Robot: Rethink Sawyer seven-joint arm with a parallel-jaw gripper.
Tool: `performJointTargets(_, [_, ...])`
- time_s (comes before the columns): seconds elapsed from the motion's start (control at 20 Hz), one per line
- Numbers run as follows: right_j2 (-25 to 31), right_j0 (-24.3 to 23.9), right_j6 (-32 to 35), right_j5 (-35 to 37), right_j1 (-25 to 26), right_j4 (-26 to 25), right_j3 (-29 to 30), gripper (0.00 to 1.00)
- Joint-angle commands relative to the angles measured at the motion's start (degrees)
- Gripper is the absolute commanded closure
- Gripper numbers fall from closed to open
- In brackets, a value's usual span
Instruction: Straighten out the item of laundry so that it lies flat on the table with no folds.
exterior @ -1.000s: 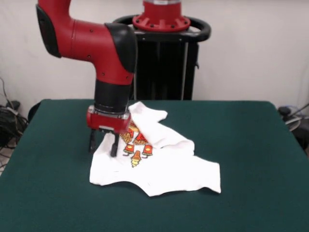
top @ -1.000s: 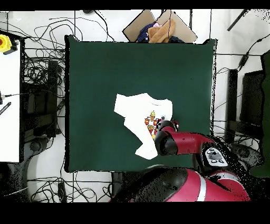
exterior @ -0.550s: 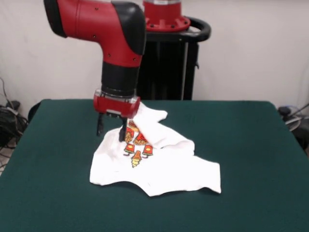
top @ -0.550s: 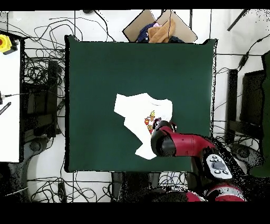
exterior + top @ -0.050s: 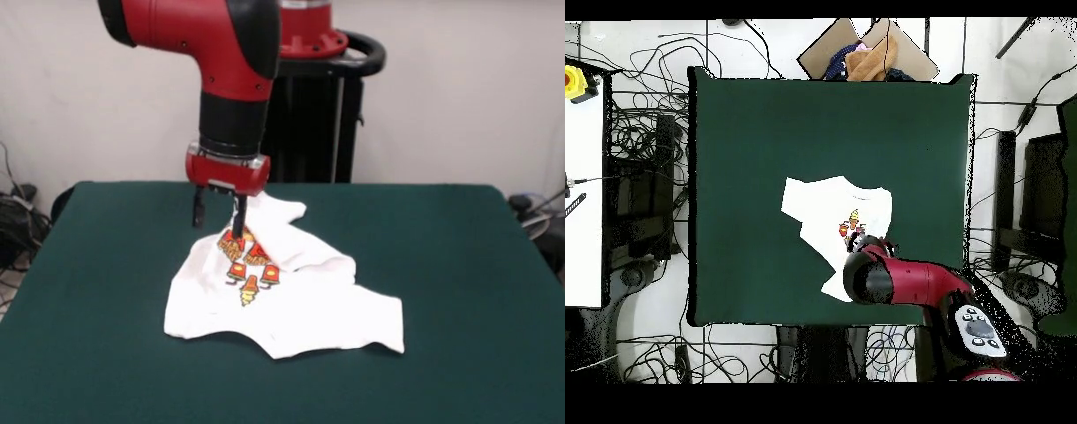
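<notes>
- Take the T-shirt (image 5: pixel 282 296) as your landmark: it lies crumpled near the middle of the green tabletop (image 5: pixel 459 265), with bare felt all round it.
- At the shirt's left end in the front view, you see a rounded white edge resting on the felt, with no print showing there.
- Just right of that, the red, orange and yellow cartoon print (image 5: pixel 247 265) faces up, partly creased.
- Directly above the print's upper end, your claw (image 5: pixel 219 216) hangs on the red and black arm; its two dark fingers (image 5: pixel 239 215) stand apart with nothing between them, the one on the right in the front view well above the cloth.
- Right of the print, a thick fold runs diagonally across the shirt toward its middle.
- At the shirt's right end, a flat white flap reaches furthest along the tabletop.
- From overhead, the arm covers the shirt's edge nearest the robot's base (image 5: pixel 865 275).
</notes>
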Motion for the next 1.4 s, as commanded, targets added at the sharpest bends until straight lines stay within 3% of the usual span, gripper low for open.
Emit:
performJointTargets(0.05, [6.93,-0.67,5.97,-1.29,8.72,0.21,2.20,0.00])
performJointTargets(0.3, [10.26,-2.38,5.61,-0.33,9.13,0.31,5.95,0.00])
performJointTargets(0.75, [13.65,-2.60,2.40,4.98,9.16,0.80,4.85,0.00])
performJointTargets(1.05, [8.21,2.20,4.61,-3.91,16.72,-0.62,-4.19,0.00])
performJointTargets(1.4, [5.32,4.99,5.80,-6.17,18.39,0.40,-7.72,0.00])
